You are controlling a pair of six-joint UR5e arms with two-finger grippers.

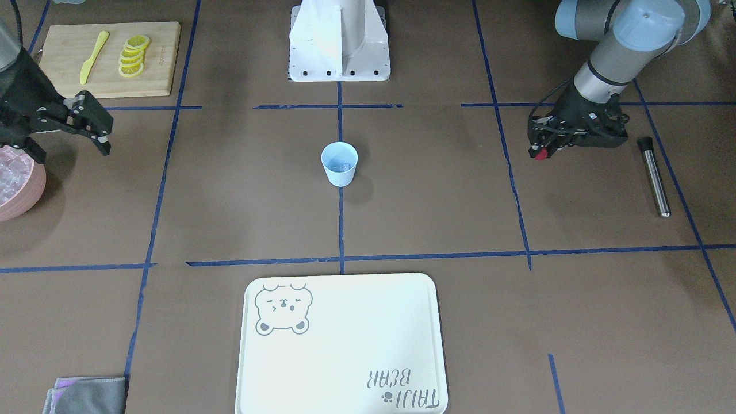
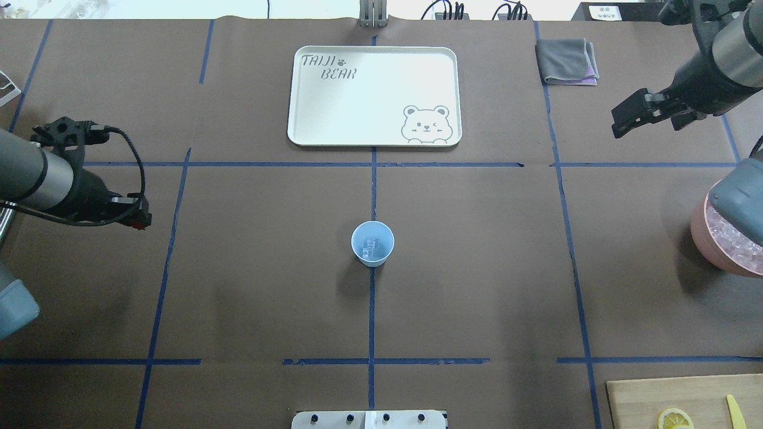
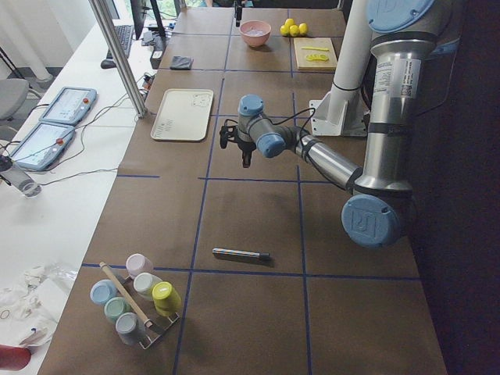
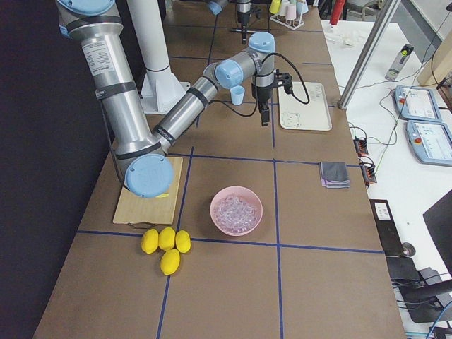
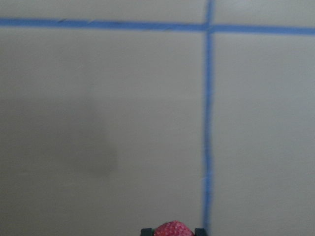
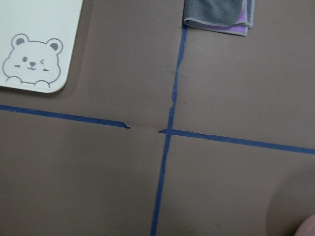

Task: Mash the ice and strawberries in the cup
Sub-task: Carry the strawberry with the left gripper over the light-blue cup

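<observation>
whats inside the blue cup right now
A few clear ice cubes lie at the bottom of the cup. No strawberry is in it; the left gripper holds it. Anything under the cubes is hidden.

A pale blue cup [image 1: 340, 175], red strawberry [image 5: 170, 230], pink bowl [image 1: 31, 198], and cream tray [image 1: 356, 333] printed with a grey bear [image 1: 283, 309].

Steel rod [image 1: 655, 177] just beside left gripper [image 1: 539, 150]; pink bowl [image 1: 31, 195], grey cloth [image 2: 566, 59], tray [image 2: 369, 107] near right gripper [image 1: 72, 150]; cutting board [image 1: 63, 60] well apart.
</observation>
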